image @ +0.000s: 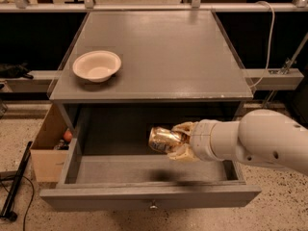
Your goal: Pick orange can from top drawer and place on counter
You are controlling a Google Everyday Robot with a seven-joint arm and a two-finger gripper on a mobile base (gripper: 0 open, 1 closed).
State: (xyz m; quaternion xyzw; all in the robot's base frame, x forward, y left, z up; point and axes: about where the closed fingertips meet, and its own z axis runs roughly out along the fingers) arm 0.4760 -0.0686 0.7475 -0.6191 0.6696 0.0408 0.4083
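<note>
The orange can (162, 139) is a shiny golden can lying on its side in my gripper (179, 141). The gripper's cream fingers (183, 128) are shut on its right end. My white arm (260, 141) reaches in from the right. The can hangs in the air above the open top drawer (144, 196), over its middle and below the counter's front edge. The drawer is pulled out, with a small metal knob (153, 206) on its front panel. Its floor shows a dark shadow under the can. The grey counter (159, 52) spreads above and behind.
A cream bowl (96, 65) sits on the counter's left side. A cardboard box (50, 146) holding small items stands on the floor left of the drawer. A black pole (14, 186) lies at the far left. A white cable (269, 37) hangs at the right.
</note>
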